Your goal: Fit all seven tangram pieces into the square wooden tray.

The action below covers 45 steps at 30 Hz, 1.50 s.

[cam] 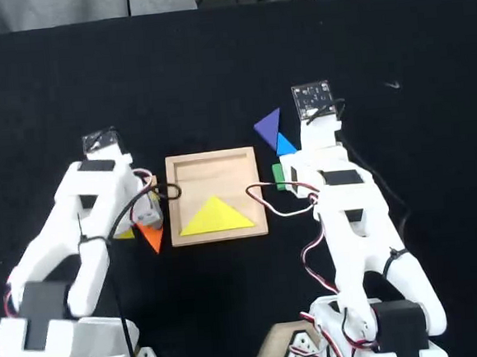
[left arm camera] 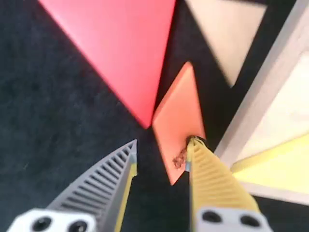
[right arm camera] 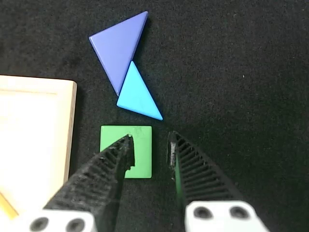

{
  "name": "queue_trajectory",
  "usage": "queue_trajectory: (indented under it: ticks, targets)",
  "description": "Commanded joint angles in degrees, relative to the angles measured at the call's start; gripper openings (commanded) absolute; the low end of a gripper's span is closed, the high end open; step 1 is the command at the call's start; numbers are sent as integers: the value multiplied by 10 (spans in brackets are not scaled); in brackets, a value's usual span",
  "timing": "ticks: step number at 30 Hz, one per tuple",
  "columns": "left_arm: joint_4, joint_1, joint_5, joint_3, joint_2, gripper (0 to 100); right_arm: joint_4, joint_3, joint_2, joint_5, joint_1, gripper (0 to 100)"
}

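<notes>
High view puts the square wooden tray (cam: pixel 213 164) mid-surface between the two arms, with one large yellow triangle (cam: pixel 215 217) lying flat inside along its near edge. The rest of its floor is bare wood. By my count that is one piece of seven placed and six left.

Three of the loose pieces lie to the right of the tray. The green square (right arm camera: pixel 142 150) is just beside its right wall. The light blue triangle (right arm camera: pixel 137 96) and the purple triangle (right arm camera: pixel 118 46) sit beyond it toward the far side, touching each other. The right tool (right arm camera: pixel 149 137) hangs over the green square with its fingers apart, one above the square and the other past its edge over the black cloth. Nothing is gripped.

The other three are left of the tray, under the left arm: a red triangle (left arm camera: pixel 116 48), an orange parallelogram (left arm camera: pixel 176 121) whose corner meets the red tip, and a pale triangle (left arm camera: pixel 227 34) nearer the tray wall. The left tool (left arm camera: pixel 163 142) is part open around the parallelogram's near tip, with one finger seemingly against its edge, and has not closed on it.

Judging by both poses, the orange and green pieces look like the next ones to be picked.
</notes>
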<state>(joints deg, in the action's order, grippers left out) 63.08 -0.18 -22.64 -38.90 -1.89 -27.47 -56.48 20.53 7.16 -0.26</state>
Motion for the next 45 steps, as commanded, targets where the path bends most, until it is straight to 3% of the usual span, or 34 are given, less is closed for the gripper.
queue_trajectory:
  ticks: [1,15,22,32,37,39,45]
  targets:
    - [-11,-19,-37,62,98,171,13,2,0,1,8,127]
    - [-5,-22,-40,117,147,166,13,2,0,1,7,127]
    - [84,-19,-39,188,94,166,14,2,0,1,7,127]
    - [90,87,-41,192,70,166,14,2,0,1,7,127]
    - [134,22,-32,212,60,166,14,2,0,1,7,127]
    - [150,-19,5,217,53,166,14,2,0,1,7,127]
    - [98,-65,36,160,55,166,14,3,0,1,7,127]
